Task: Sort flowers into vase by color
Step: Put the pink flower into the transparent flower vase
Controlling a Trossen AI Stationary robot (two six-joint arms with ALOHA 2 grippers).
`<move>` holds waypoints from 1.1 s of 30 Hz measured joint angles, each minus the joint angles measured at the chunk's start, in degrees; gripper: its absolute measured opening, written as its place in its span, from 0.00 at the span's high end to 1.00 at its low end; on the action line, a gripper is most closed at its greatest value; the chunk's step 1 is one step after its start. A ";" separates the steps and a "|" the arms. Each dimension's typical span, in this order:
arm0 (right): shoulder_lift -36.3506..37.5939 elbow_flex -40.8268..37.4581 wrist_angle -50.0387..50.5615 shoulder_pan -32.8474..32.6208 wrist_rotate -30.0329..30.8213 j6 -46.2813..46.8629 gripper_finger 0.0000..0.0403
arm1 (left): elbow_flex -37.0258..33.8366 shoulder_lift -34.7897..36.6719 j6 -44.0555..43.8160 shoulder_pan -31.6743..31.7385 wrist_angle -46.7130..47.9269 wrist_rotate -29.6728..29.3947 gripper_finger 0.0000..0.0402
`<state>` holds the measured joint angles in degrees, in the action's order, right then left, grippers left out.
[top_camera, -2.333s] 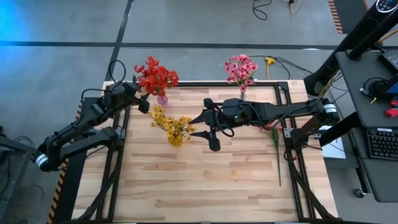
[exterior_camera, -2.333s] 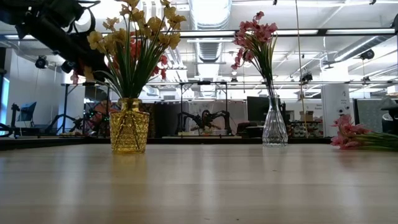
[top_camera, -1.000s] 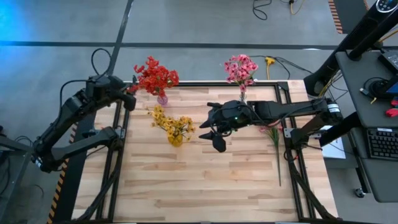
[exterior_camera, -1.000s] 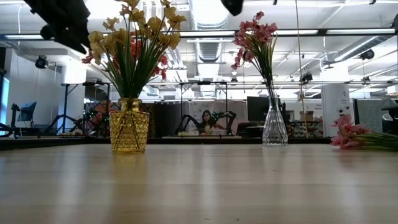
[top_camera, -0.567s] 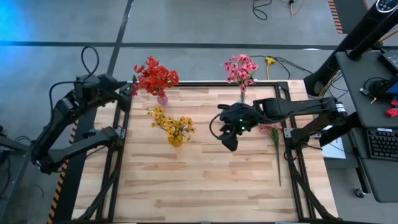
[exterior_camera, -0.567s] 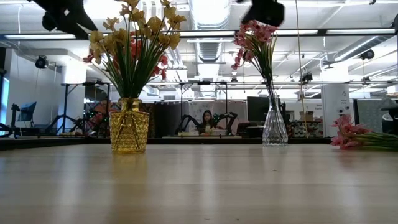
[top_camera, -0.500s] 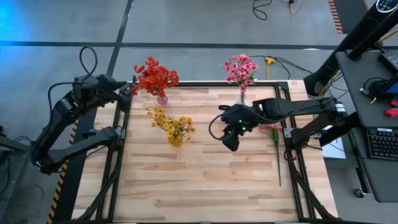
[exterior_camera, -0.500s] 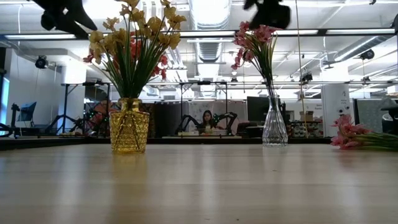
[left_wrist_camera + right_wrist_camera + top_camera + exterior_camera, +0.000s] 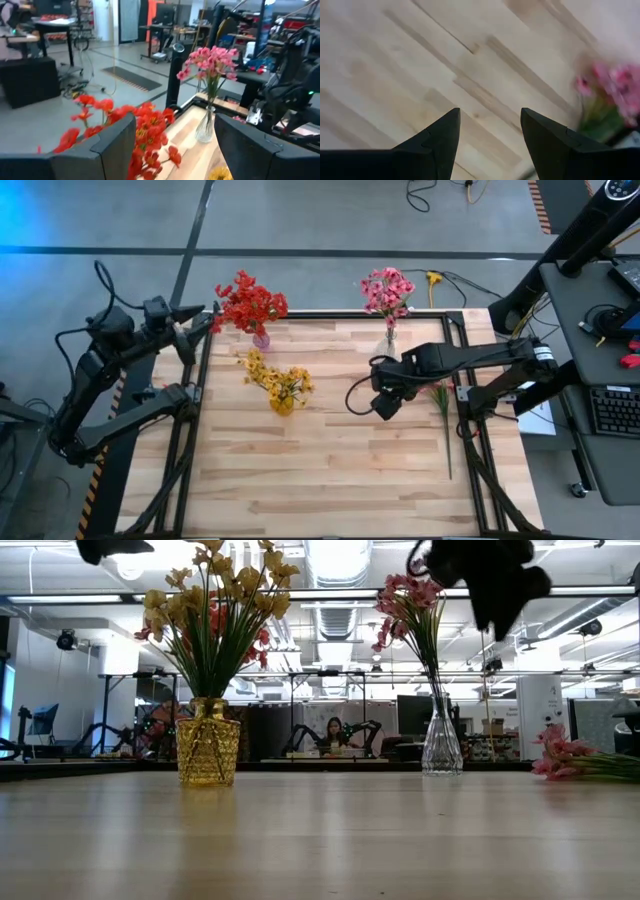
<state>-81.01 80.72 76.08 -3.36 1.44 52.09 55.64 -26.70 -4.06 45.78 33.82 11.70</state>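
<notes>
Three vases stand on the far half of the table. Red flowers (image 9: 250,305) are far left, yellow flowers (image 9: 277,385) sit in a yellow glass vase (image 9: 208,748), and pink flowers (image 9: 388,292) sit in a clear vase (image 9: 441,748). One pink sprig (image 9: 440,395) lies flat near the right edge, its stem toward the near side. My right gripper (image 9: 385,402) hangs open above bare wood left of that sprig's blossoms (image 9: 615,92), pointing down. My left gripper (image 9: 195,330) is open and level off the table's far left corner, facing the red flowers (image 9: 145,135).
Black frame rails run along the table's left and right edges (image 9: 462,370). A yellow object (image 9: 433,278) lies on the floor beyond the far edge. A desk with a keyboard (image 9: 612,410) stands to the right. A person (image 9: 333,730) sits in the room behind.
My right gripper has travelled from the table's middle toward its right edge, sunk, and tipped from nearly level to pointing down. My left gripper has drawn back from the red flowers toward the left, risen and levelled out. The flowers and vases have kept still.
</notes>
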 joint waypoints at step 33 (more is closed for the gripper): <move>1.55 -27.70 2.85 -4.90 -7.49 21.34 0.50 | -17.64 -0.60 -2.43 -15.66 -31.29 -1.49 0.42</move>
<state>-79.46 53.02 78.94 -8.25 -6.05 73.43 38.00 -27.30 -6.49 30.12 2.54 10.21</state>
